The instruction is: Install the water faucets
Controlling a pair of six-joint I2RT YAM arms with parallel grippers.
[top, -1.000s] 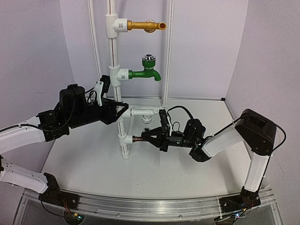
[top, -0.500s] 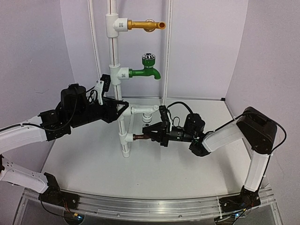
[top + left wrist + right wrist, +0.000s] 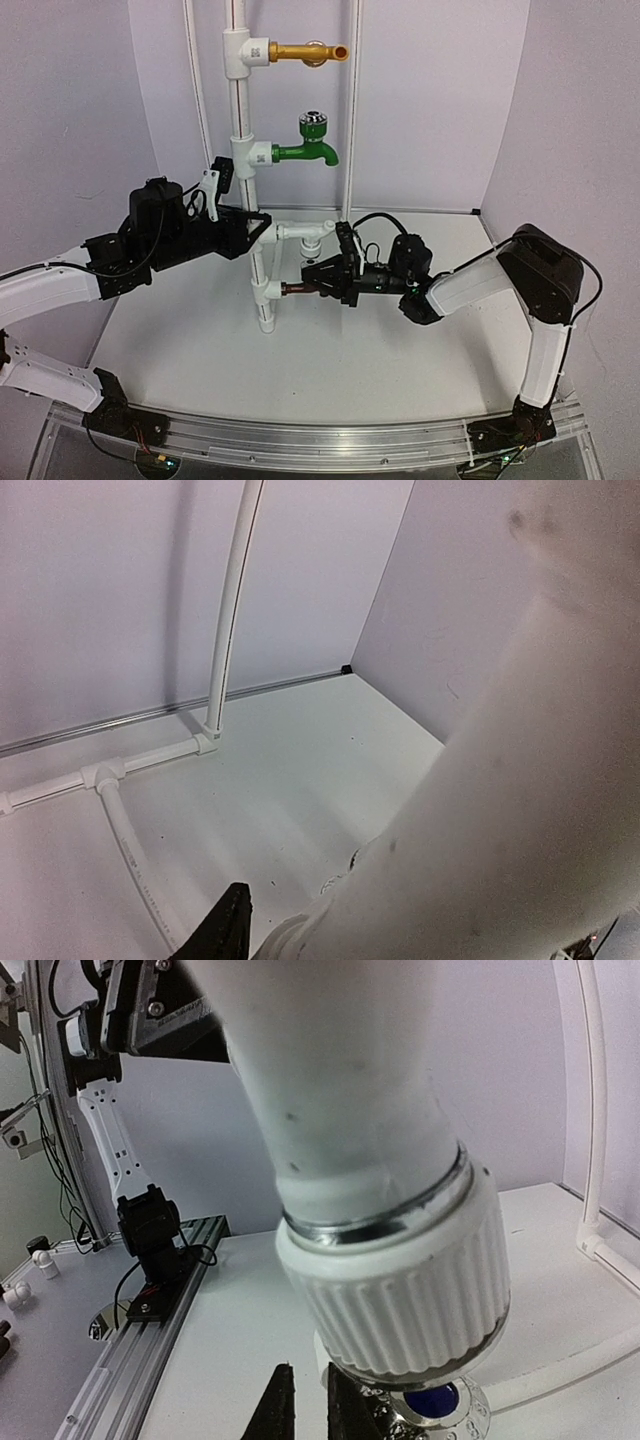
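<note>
The tap lies level above the tabletop, low on the pipe. Its inner end is at the lowest fitting and its outer end points at the right pincer. How deep it sits in the fitting cannot be told.

The right pincer is right at the tap's outer end. In the wrist view its fingertips stand close together with only a thin gap, and the tap's silver knob shows just beside them. Whether they actually pinch the tap cannot be told. The left pincer is closed around the pipe higher up, apparently to steady it.

The tap looks like solid metal, so it is probably stiff, small and light enough for one pincer. Its smooth finish and rounded shape will likely slip under a twisting grip. The best hold is probably across the body or spout, not the knob, which would probably spin on its own. The plastic fitting is probably softer than the tap's thread, so a tilted start could cross-thread it.
</note>
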